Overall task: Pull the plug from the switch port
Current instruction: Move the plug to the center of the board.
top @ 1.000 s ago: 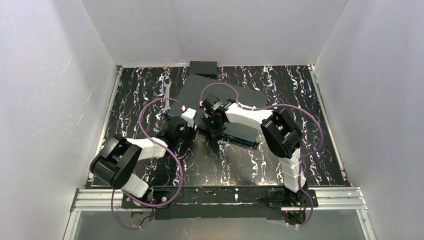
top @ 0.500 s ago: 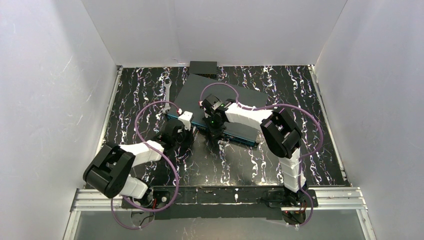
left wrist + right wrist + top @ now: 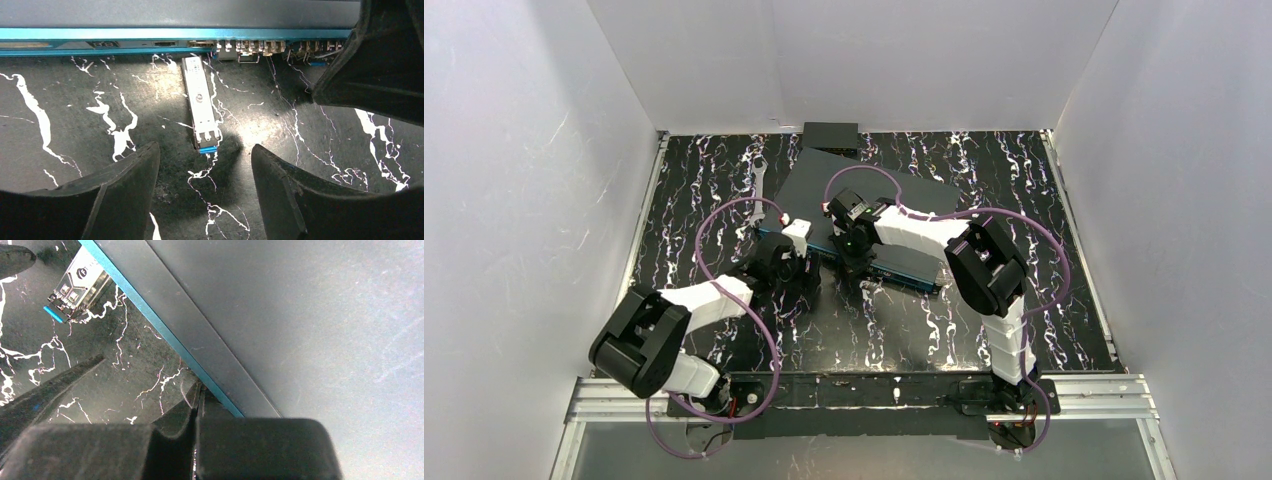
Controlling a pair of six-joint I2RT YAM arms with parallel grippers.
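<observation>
The switch (image 3: 874, 190) lies flat at the middle of the table, its teal front face (image 3: 100, 34) with a row of ports facing the arms. The plug (image 3: 201, 105), a silver module with a blue tab, lies flat on the table in front of that face, its far end close under the ports. My left gripper (image 3: 204, 152) is open, its fingers standing either side of the plug's blue end without touching it. My right gripper (image 3: 199, 390) is shut on nothing, its tips against the switch's front edge (image 3: 210, 385). The plug (image 3: 80, 287) also shows in the right wrist view.
A small black box (image 3: 830, 133) sits behind the switch at the back wall. A white wrench-like tool (image 3: 758, 180) lies left of the switch. White walls enclose the table on three sides. Purple cables loop over both arms.
My left gripper's jaws have spread apart and the left elbow has swung back toward the near left. The right arm has not moved.
</observation>
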